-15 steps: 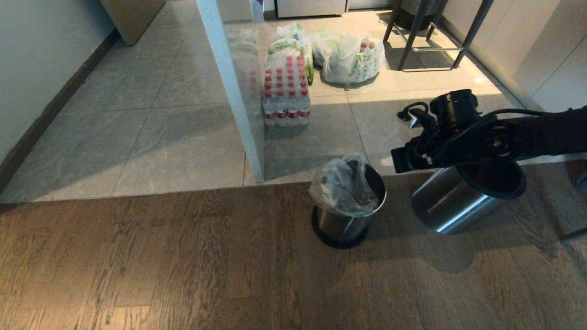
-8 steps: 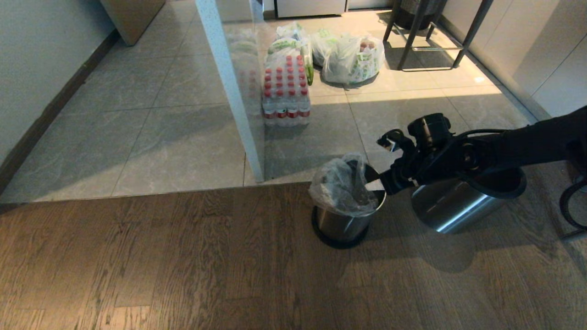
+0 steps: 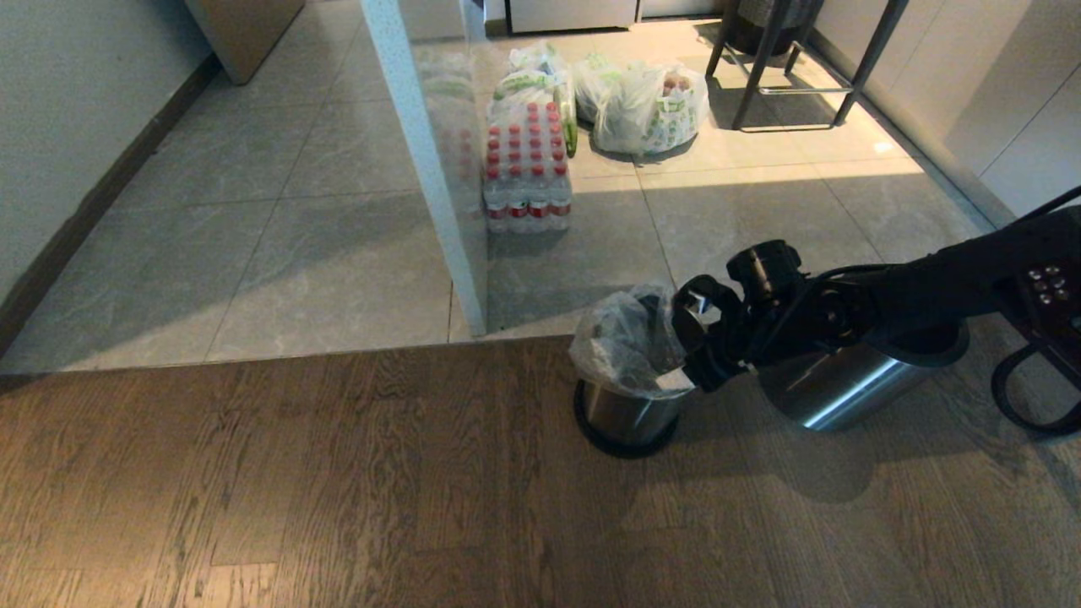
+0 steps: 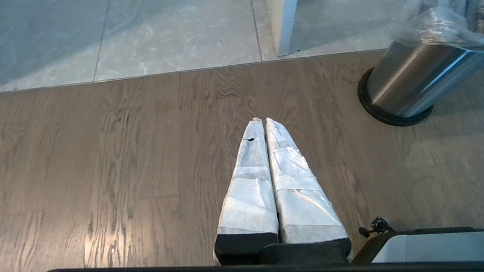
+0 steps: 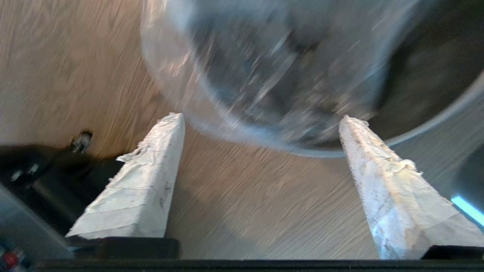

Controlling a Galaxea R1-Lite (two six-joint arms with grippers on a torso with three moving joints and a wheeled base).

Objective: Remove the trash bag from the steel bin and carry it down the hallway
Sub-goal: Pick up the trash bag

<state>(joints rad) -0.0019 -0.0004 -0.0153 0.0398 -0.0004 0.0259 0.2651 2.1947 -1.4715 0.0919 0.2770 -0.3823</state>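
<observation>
The steel bin (image 3: 629, 412) stands on the wood floor, black base down, and also shows in the left wrist view (image 4: 410, 85). The clear crinkly trash bag (image 3: 623, 342) sits in it, its top bunched above the rim, dark rubbish showing through. My right gripper (image 3: 686, 344) hangs open at the bin's right rim, close against the bag. In the right wrist view the gripper (image 5: 261, 118) has wide-apart fingers with nothing between them, and the blurred bag (image 5: 272, 64) lies just past the tips. My left gripper (image 4: 261, 121) is shut and parked well above the wood floor, left of the bin.
A second steel cylinder (image 3: 832, 388) with a black rim lies tilted right of the bin, under my right arm. A white partition (image 3: 426, 160) ends just behind the bin. Tiled hallway floor (image 3: 253, 219) runs back left of it. A bottle pack (image 3: 528, 169), white printed bags (image 3: 650, 105) and a stool (image 3: 790, 63) stand behind.
My right arm has swung down and left from above the tilted cylinder to the bin's rim. Its jaws have gone from shut to wide open. The left arm has not moved.
</observation>
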